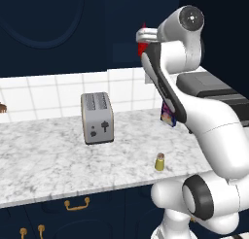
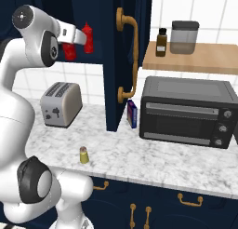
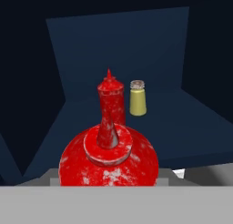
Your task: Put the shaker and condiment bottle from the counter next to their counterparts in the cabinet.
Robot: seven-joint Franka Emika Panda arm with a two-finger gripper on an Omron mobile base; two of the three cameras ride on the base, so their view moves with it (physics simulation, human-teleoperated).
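Observation:
My gripper point(image 2: 84, 38) is shut on the red condiment bottle point(image 2: 88, 37), held upright at the open navy cabinet just above its shelf point(image 3: 191, 123). In the hand view the held bottle point(image 3: 109, 160) sits close at the bottom and hides the fingertips. Beyond it on the shelf stand its red twin point(image 3: 110, 100) and, to that one's right, the pale yellow shaker point(image 3: 138, 98). In the left base view the arm hides most of the held bottle point(image 1: 141, 47). The olive-yellow shaker point(image 1: 159, 162) point(image 2: 83, 155) stands alone near the counter's front edge point(image 2: 153, 179).
A silver toaster point(image 1: 97, 117) point(image 2: 60, 104) stands at the back of the counter. The open cabinet door point(image 2: 139, 46) with its brass handle juts out right of the gripper. A blue packet point(image 2: 132, 113), a black toaster oven point(image 2: 188, 111) and a wooden shelf point(image 2: 195, 60) lie further right.

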